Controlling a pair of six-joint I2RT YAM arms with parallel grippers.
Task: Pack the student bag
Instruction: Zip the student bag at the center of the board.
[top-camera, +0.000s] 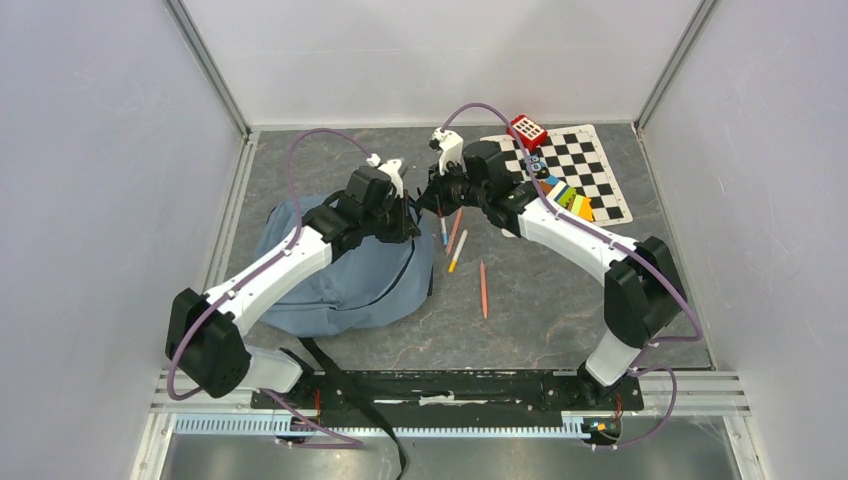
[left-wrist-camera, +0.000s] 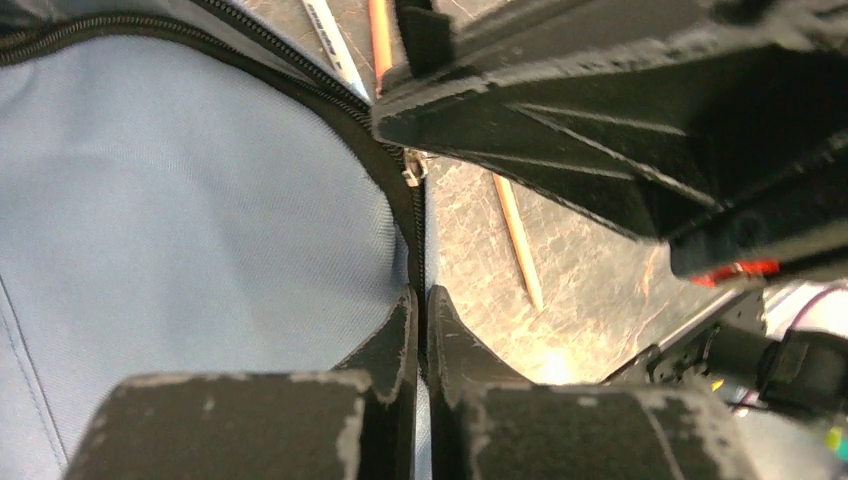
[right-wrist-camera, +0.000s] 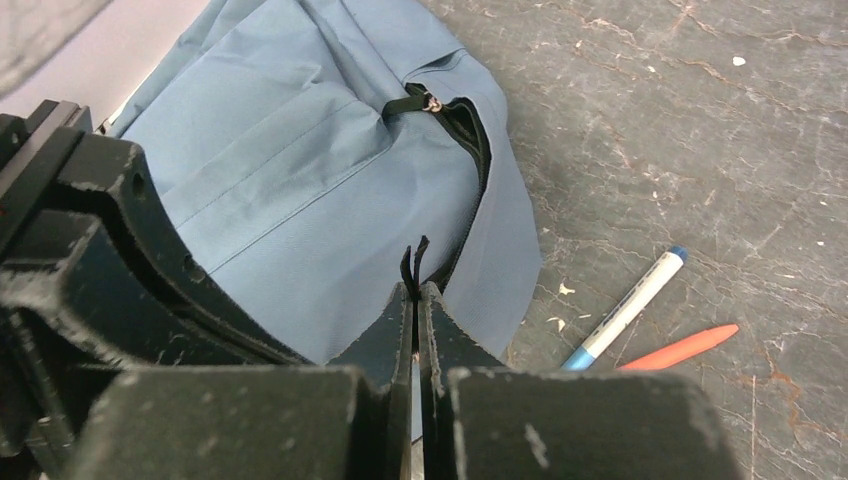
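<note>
The student bag (top-camera: 340, 275) is a blue-grey backpack lying flat left of centre. My left gripper (top-camera: 407, 228) sits at its right edge; in the left wrist view the jaws (left-wrist-camera: 422, 300) are shut on the bag's black zipper seam (left-wrist-camera: 400, 190). My right gripper (top-camera: 432, 197) is close beside it; in the right wrist view it (right-wrist-camera: 415, 287) is shut on a thin black zipper pull cord (right-wrist-camera: 412, 262) at the bag's edge (right-wrist-camera: 300, 150). The zipper there gapes a little, with a metal slider (right-wrist-camera: 432, 102) at its far end.
Several pens lie on the dark mat right of the bag: a blue-and-white one (top-camera: 443, 232), orange ones (top-camera: 455, 228) (top-camera: 483, 290), a white-and-yellow one (top-camera: 458, 250). A checkerboard (top-camera: 590, 165), a red calculator-like item (top-camera: 528, 130) and coloured blocks (top-camera: 570, 197) sit back right. A black strap (top-camera: 350, 385) trails forward.
</note>
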